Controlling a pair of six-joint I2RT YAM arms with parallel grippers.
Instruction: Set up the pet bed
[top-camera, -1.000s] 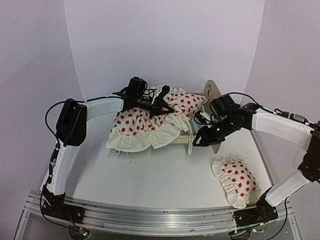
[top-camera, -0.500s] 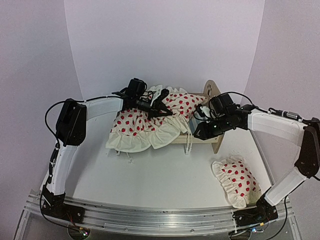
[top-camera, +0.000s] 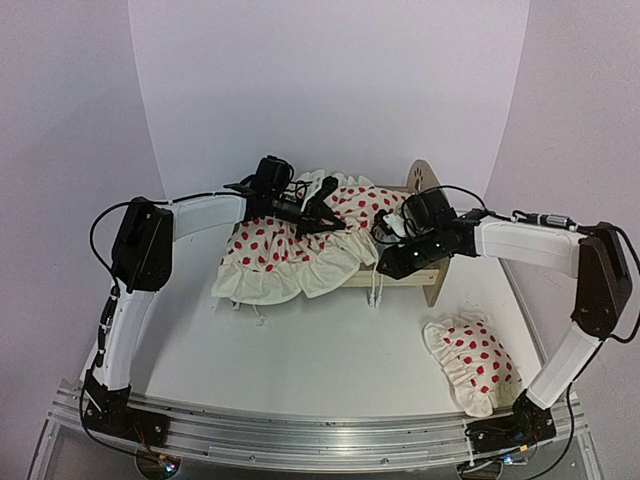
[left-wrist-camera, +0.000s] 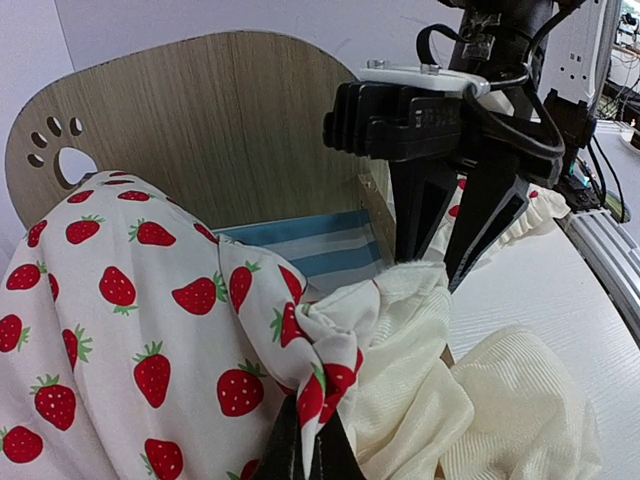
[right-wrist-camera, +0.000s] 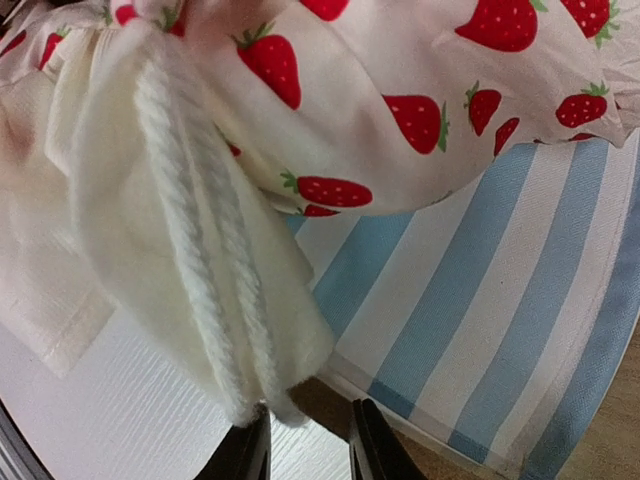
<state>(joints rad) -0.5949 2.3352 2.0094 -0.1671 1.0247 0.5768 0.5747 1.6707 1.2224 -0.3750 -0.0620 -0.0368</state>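
Note:
The pet bed's plywood headboard (top-camera: 424, 180) with its paw-print cutout stands at the back right. The cream red-spotted blanket (top-camera: 290, 255) covers most of the bed and spills off to the left. My left gripper (top-camera: 325, 222) is shut on a fold of the blanket (left-wrist-camera: 330, 350) above the bed; its tips (left-wrist-camera: 305, 455) pinch the cloth. The striped mattress (left-wrist-camera: 320, 250) shows in front of the headboard (left-wrist-camera: 200, 110). My right gripper (top-camera: 388, 262) is open at the bed's near side. Its fingertips (right-wrist-camera: 305, 455) sit just below the blanket's hanging cream corner (right-wrist-camera: 200, 280), beside the mattress (right-wrist-camera: 480, 330).
A matching red-spotted pillow (top-camera: 470, 365) lies on the white table (top-camera: 300, 350) at the front right. Thin white cords (top-camera: 375, 295) hang from the blanket's edge in front of the bed. The white backdrop (top-camera: 330, 90) rises close behind the bed.
My right gripper has moved left and back along the bed's near side, up to the blanket's hanging corner. The left gripper has kept its hold, nearly still.

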